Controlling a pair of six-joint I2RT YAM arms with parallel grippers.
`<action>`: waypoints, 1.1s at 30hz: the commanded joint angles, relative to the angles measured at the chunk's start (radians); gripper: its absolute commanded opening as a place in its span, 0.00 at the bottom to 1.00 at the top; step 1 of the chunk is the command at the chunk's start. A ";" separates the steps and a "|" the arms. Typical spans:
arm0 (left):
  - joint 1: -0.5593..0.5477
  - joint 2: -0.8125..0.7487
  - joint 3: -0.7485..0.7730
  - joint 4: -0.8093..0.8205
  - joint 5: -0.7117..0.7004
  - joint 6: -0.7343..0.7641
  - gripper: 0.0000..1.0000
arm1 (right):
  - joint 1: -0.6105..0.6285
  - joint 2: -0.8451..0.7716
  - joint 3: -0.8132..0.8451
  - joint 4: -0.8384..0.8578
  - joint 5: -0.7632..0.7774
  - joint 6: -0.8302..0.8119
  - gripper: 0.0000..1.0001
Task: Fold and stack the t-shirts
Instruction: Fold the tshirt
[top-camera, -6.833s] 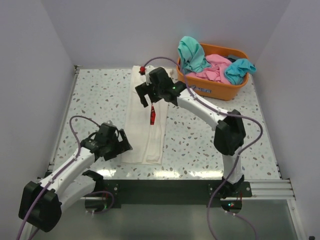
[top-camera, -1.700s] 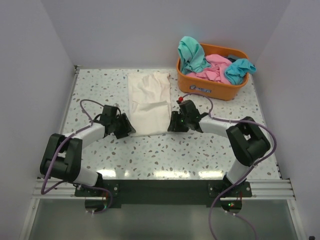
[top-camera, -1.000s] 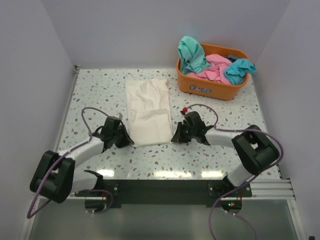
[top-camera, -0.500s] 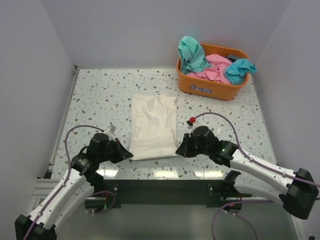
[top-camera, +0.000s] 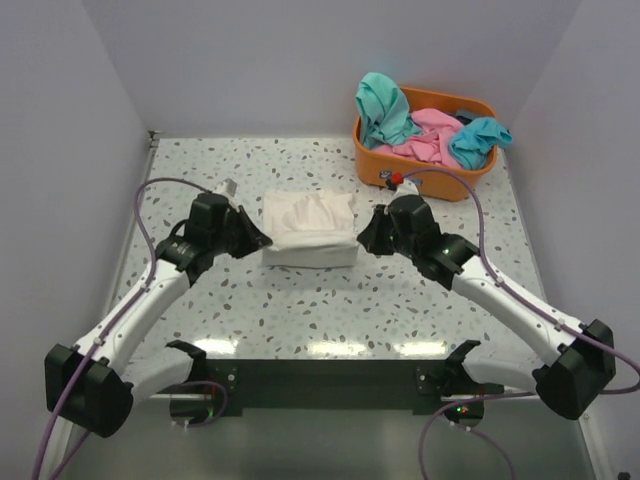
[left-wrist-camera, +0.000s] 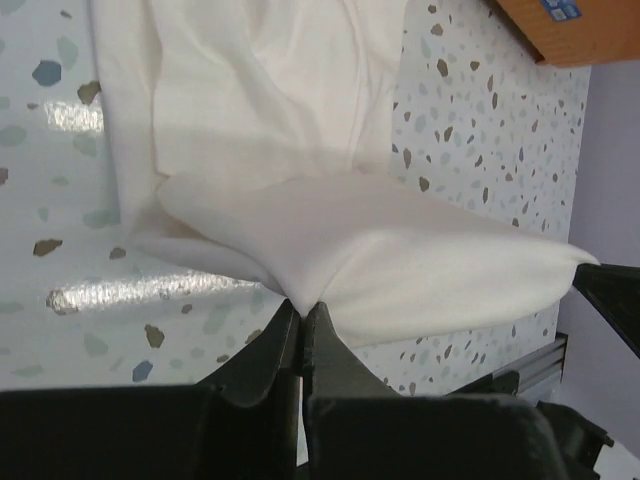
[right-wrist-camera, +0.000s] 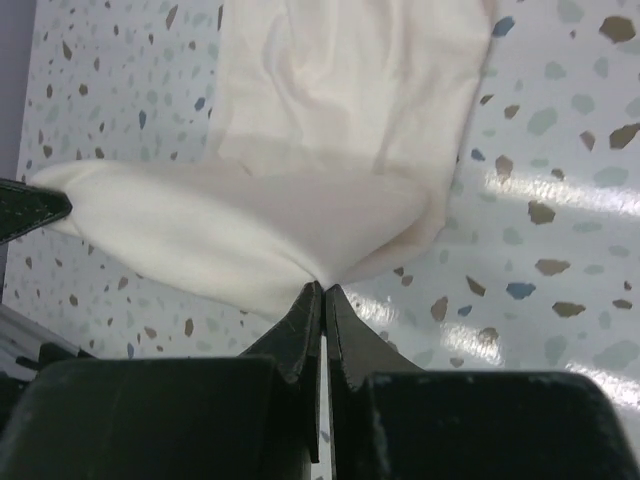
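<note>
While the left gripper (top-camera: 262, 240) pinches shut on the corner of the cream shirt (top-camera: 308, 225) farther from the basket (top-camera: 440, 96), the right gripper (top-camera: 364, 238) clamps the nearer corner; the shirt sits half-folded beside the basket, which holds teal shirts (top-camera: 380, 105) and a pink shirt (top-camera: 432, 132).

An orange basket (top-camera: 430, 181) stands far right on the speckled table (top-camera: 330, 300).

Middle of worktop (top-camera: 300, 300): t-shirt (top-camera: 310, 232), its near part raised and doubled over its far part.
Left corner of fold: left gripper (top-camera: 263, 240).
Right corner of fold: right gripper (top-camera: 362, 238).
Far right corner: basket (top-camera: 430, 178), other t-shirts (top-camera: 432, 135) in it.
</note>
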 joint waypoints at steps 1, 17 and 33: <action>0.053 0.101 0.104 0.110 0.000 0.058 0.00 | -0.103 0.060 0.087 0.078 -0.030 -0.066 0.00; 0.182 0.563 0.409 0.260 0.048 0.129 0.00 | -0.301 0.588 0.492 0.114 -0.154 -0.154 0.00; 0.246 0.999 0.682 0.285 0.108 0.162 0.01 | -0.338 0.981 0.754 0.130 -0.142 -0.192 0.00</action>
